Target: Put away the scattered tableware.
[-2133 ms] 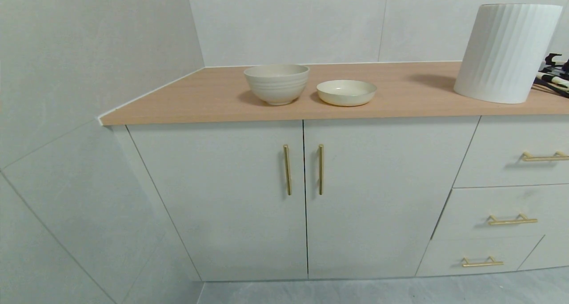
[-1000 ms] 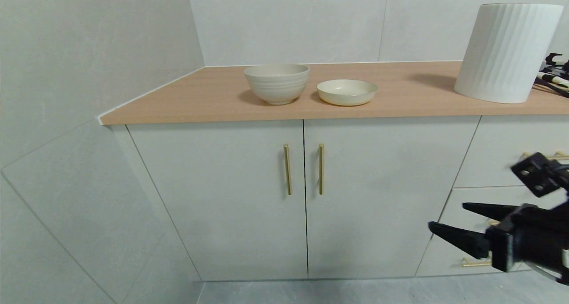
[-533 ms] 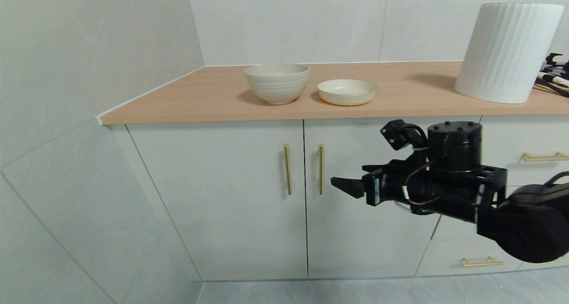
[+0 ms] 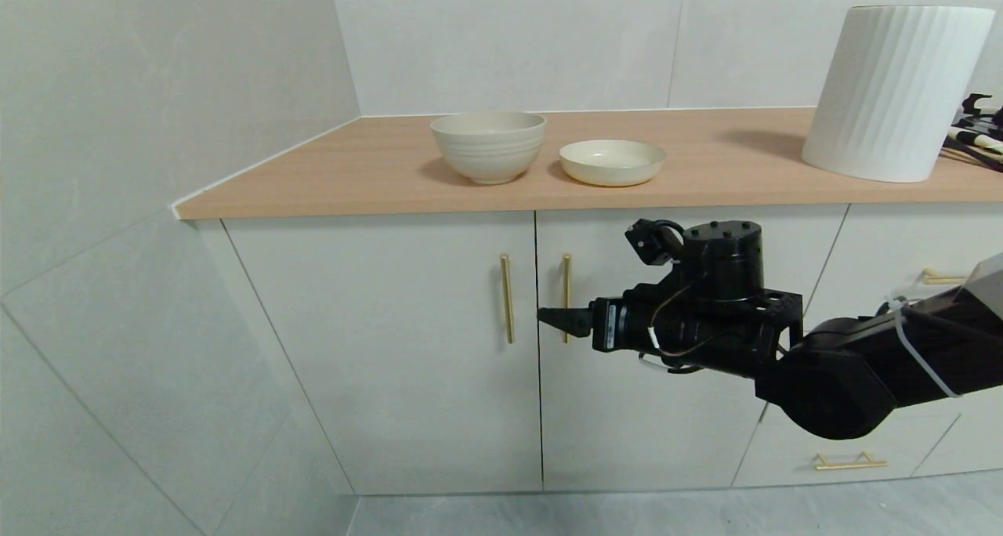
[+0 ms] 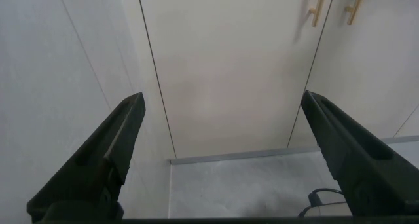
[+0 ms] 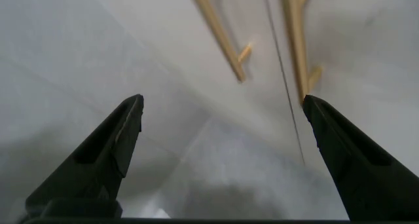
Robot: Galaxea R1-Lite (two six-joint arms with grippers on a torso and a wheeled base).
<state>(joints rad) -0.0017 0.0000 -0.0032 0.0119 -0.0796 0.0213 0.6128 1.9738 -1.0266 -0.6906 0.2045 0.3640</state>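
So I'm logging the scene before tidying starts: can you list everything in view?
bowl: one, beige, ribbed, on the countertop, left of the dish
dish: one, cream, shallow, beside the bowl, apart from it
countertop: one, light wood, over the cabinet doors
container: one, white, ribbed, countertop's right end
utensils: count unclear, dark, at the far right edge
cabinet doors: two, white, shut, below the tableware
door handles: two, gold, upright, either side of the seam
drawers: count unclear, white, gold handles, right of the doors
right end effector: black, open, by the right door's handle
left end effector: black, open, low, facing the cabinet's foot and floor
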